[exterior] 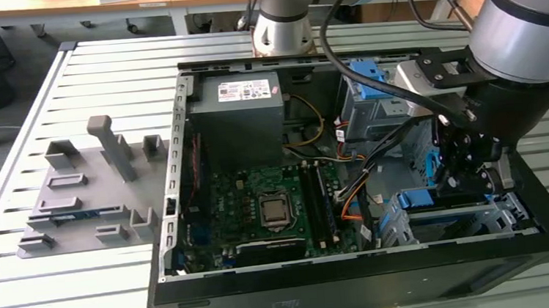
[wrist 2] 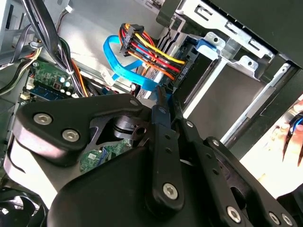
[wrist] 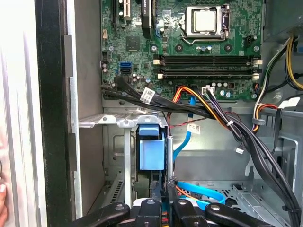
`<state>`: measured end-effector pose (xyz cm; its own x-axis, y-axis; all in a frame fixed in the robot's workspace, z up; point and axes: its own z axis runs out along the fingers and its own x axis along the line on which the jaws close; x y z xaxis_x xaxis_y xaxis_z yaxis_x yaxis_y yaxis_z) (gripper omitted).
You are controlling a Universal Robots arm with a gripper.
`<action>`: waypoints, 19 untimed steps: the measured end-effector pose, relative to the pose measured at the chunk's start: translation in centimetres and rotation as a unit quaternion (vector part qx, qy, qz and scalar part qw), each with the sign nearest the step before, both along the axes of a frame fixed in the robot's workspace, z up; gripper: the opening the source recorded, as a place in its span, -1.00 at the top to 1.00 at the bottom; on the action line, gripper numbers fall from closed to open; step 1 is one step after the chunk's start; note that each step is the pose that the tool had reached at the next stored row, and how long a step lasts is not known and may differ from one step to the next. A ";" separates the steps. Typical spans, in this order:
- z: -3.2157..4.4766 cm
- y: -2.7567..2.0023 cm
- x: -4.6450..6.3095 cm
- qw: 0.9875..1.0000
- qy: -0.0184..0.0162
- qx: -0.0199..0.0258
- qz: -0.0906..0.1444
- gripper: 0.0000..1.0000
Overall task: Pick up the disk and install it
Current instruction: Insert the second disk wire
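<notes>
So the gripper (exterior: pixel 467 175) is down inside the open computer case (exterior: pixel 176 206), in the corner toward the exterior view's right. Its fingertips are drawn right together in both wrist views (wrist 2: pixel 162 92) (wrist: pixel 159 187). They sit right up against the blue end of the disk (wrist: pixel 151 153), but I honestly can't tell if they're pinching its frame or just touching it. The arm (exterior: pixel 529 23) comes in from the exterior view's right, bends at the wrist and points the gripper down into the case, with its base (exterior: pixel 284 21) at the far edge of the table (exterior: pixel 19 145). The disk (exterior: pixel 418 200) sits on edge in the grey drive cage (wrist: pixel 118 122). Its blue frame end faces the gripper, and its long axis runs away from the gripper, deeper into the bay. Just past the cage a bundle of coloured power wires (wrist 2: pixel 151 52) and a flat blue data cable (wrist 2: pixel 118 61) cross over. Beyond those is the green motherboard (exterior: pixel 269 206) with a CPU in its socket (wrist: pixel 206 21). The grey power supply (exterior: pixel 242 112) sits at the far end of the case. A grey plastic fixture (exterior: pixel 91 190) is on the table, well apart, on the exterior view's left.
</notes>
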<state>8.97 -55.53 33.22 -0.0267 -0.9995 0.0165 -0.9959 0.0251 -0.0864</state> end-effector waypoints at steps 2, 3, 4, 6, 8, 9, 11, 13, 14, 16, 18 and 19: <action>-0.01 0.00 0.1 1.000 0.000 0.000 0.000 0.67; -0.02 0.00 0.1 1.000 0.000 0.000 0.000 0.67; -0.02 0.00 0.1 1.000 0.000 0.000 0.000 0.67; -0.02 -0.01 0.1 1.000 0.000 0.000 0.000 0.67; -0.02 -0.02 0.1 1.000 0.000 0.000 0.000 0.67; -0.02 -0.02 0.1 1.000 0.000 0.000 0.000 0.67; -0.02 -0.02 0.1 1.000 0.000 0.000 0.000 0.67; -0.01 -0.02 0.1 1.000 0.000 0.000 -0.002 0.67; -0.01 -0.02 0.1 1.000 0.000 0.000 -0.003 0.67; 0.00 -0.02 0.1 1.000 0.000 0.000 -0.005 0.67; 0.04 -0.02 0.1 1.000 0.000 0.000 -0.007 0.67; 0.06 -0.02 0.1 1.000 0.000 0.000 -0.007 0.67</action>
<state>9.10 -55.55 33.28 -0.0402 -0.9991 0.0162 -0.9956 0.0387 -0.0856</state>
